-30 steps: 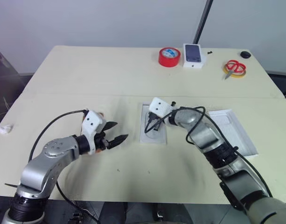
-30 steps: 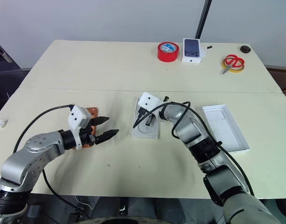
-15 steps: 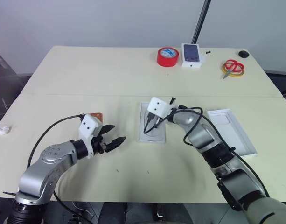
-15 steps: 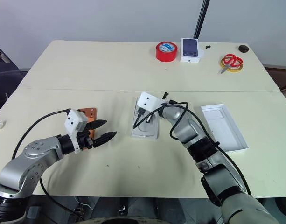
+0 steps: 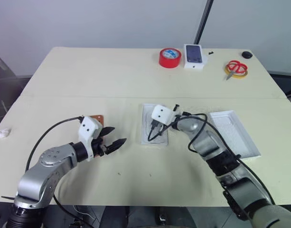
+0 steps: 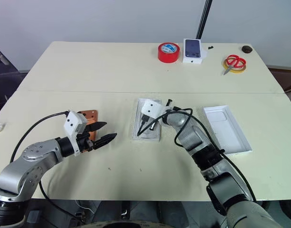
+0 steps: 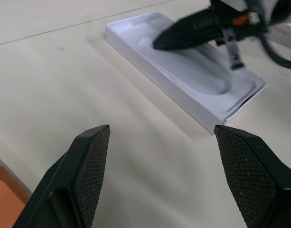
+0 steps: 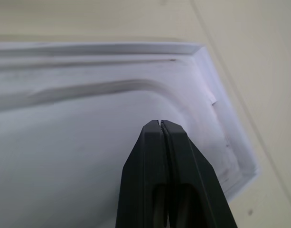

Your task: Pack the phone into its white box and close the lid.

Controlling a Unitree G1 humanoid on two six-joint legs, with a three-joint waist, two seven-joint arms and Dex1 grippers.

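The white box [image 5: 147, 114] lies open mid-table, its white insert [image 7: 192, 66] showing a rounded recess. My right gripper [image 5: 154, 131] is shut, and its tip [image 8: 160, 122] points down into that recess, holding nothing. The copper-orange phone [image 6: 90, 115] lies flat left of the box, partly hidden behind my left hand. My left gripper [image 6: 105, 132] hovers open and empty just right of the phone, pointing toward the box. The lid [image 5: 233, 133] lies open side up to the right of the box.
At the table's far edge stand a red tape roll [image 5: 169, 57], a small white box with a phone picture [image 5: 195, 56] and red scissors on yellow tape [image 5: 238, 69]. A small white scrap [image 5: 3, 132] sits at the left edge.
The whole picture has shifted a little. My right wrist has rolled slightly with its tip still in the box. The left gripper keeps its place.
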